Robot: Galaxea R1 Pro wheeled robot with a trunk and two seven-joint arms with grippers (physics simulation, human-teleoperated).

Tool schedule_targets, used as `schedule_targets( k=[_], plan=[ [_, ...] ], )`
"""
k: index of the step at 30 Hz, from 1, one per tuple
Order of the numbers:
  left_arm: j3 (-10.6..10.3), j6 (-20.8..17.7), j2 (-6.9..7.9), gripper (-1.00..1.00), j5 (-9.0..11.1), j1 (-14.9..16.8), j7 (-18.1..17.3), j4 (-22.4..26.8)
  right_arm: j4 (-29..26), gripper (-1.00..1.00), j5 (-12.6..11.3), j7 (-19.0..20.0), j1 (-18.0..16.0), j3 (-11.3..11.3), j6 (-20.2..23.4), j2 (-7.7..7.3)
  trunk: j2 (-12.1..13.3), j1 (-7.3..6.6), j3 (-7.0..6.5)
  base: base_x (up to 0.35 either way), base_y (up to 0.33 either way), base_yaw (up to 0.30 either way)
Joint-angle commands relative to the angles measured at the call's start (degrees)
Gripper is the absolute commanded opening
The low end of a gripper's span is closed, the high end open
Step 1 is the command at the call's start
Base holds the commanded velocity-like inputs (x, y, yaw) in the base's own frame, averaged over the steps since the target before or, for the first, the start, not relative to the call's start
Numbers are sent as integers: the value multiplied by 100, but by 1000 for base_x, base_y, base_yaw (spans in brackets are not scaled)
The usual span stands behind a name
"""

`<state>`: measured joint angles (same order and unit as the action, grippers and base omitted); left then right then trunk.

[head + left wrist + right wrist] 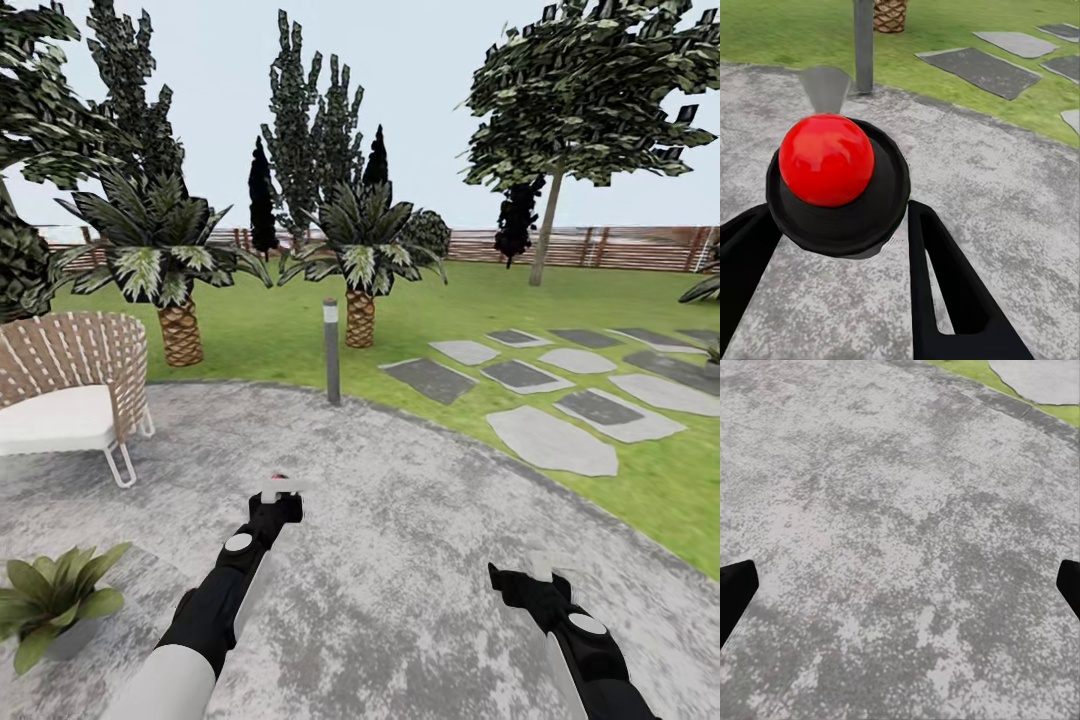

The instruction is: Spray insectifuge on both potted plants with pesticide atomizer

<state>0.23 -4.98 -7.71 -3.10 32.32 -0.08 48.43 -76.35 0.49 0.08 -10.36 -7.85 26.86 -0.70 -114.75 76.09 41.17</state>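
Observation:
In the head view my left gripper [280, 492] is held out over the round grey patio [400, 520], shut on the pesticide atomizer [279, 487]. The left wrist view shows the atomizer's red nozzle [826, 159] on its dark round body, with a black finger [941, 277] on each side of it. A potted plant [55, 598] with broad light-green leaves stands on the patio at the lower left, beside my left arm. A small spiky green plant [712, 352] shows at the far right edge. My right gripper [530, 578] hovers low over the paving, open [904, 585] and holding nothing.
A woven chair [70, 385] with a white cushion stands at the left. A grey bollard lamp [331, 350] rises at the patio's far rim. Beyond it are two palms [360, 260], lawn, grey stepping slabs [550, 440] to the right and a brown slatted fence [600, 245].

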Motion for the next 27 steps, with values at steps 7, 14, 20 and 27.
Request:
schedule_targets(
  k=[7, 14, 20, 27],
  plan=[
    [3, -33, -3, -100, -33, 3, -1, 8, -3, 100, 4, 1, -1, 1, 33, 0, 280, -155, -161, 0, 0, 219],
    [3, -32, -3, -100, -33, 3, -1, 7, -3, 100, 4, 1, -1, 2, 32, 0, 560, -309, -328, 0, 0, 222],
    [3, -31, -3, -100, -33, 3, -1, 8, -3, 100, 4, 1, -1, 2, 32, 0, 801, -441, -467, 0, 0, 222],
    [3, -33, -3, -100, -33, 3, -1, 7, -3, 100, 4, 1, -1, 1, 30, 0, 1082, -594, -624, 0, 0, 222]
  ],
)
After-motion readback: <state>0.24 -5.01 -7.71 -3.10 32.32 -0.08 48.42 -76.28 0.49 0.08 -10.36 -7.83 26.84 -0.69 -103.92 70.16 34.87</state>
